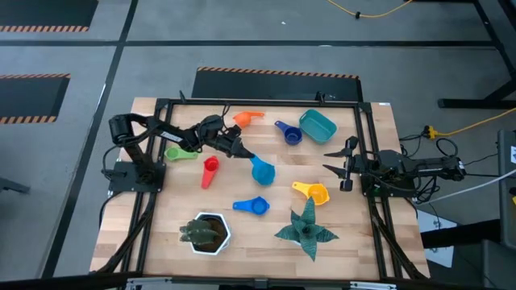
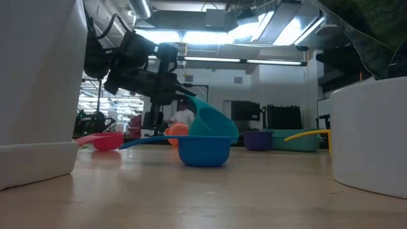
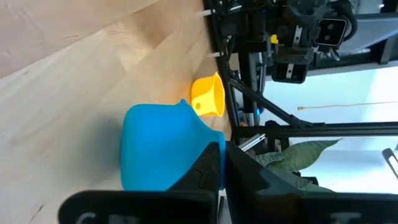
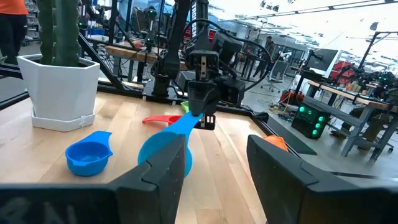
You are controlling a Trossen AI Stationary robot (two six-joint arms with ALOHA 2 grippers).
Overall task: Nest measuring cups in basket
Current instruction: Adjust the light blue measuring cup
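light blue cup (image 1: 263, 170) hanging by its handle in closed left gripper (image 1: 239, 151); advise level carrying to basket (image 1: 318, 125). right gripper (image 1: 339, 167) waiting open, empty.

Wooden worktop (image 4: 56, 143). White hexagonal pot (image 4: 59, 90) holding a green cactus-like plant, far corner. Medium blue measuring cup (image 4: 88, 154) lying near it. Light blue measuring cup (image 4: 166, 151), handle pinched by the left gripper (image 4: 200, 115). Red cup (image 4: 158, 119) behind. Own dark fingers (image 4: 283, 177) apart in the foreground.
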